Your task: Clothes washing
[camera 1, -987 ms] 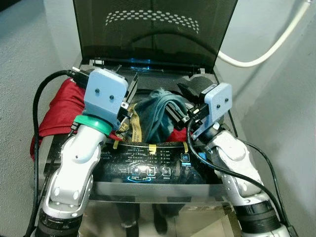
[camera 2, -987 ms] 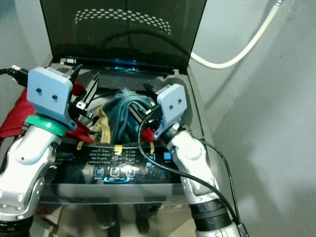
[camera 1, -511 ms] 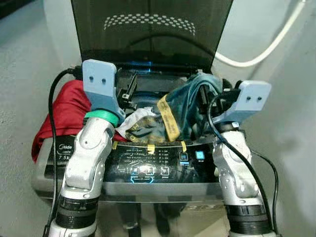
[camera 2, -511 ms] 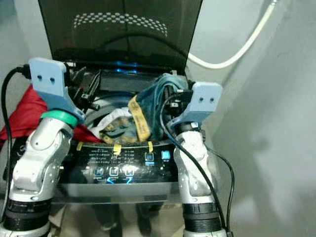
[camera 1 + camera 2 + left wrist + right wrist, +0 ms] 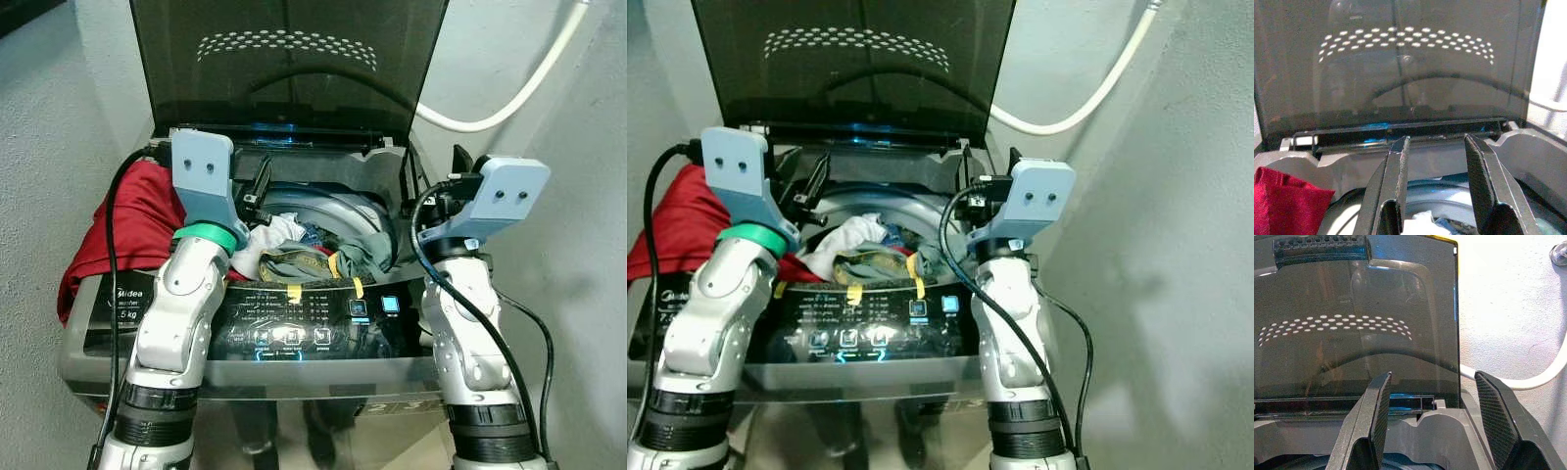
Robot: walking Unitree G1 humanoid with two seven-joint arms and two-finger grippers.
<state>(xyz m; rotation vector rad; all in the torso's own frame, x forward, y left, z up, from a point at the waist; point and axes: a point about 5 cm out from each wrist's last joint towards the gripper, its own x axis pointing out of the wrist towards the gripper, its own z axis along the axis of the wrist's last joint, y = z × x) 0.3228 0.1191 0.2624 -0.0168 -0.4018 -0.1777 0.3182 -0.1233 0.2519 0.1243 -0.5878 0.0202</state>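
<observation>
While both grippers hang empty over the open top-loading washing machine [image 5: 118, 323], the laundry lies in its drum.

With its smoked lid [image 5: 289, 59] raised upright at the back, the machine shows a heap of clothes [image 5: 304, 250] in the drum: a white piece on the left, olive and dark cloth with yellow bands toward the front edge, touching the rim above the lit control panel [image 5: 294, 328]. A red garment [image 5: 132, 220] is draped over the machine's left top corner, outside the drum. The left gripper [image 5: 1437, 171] hovers above the drum's left rear, fingers spread apart with nothing between them. The right gripper [image 5: 1432, 416] is raised over the right rear corner, fingers wide apart and bare. A white hose [image 5: 509, 103] curves along the wall behind.
</observation>
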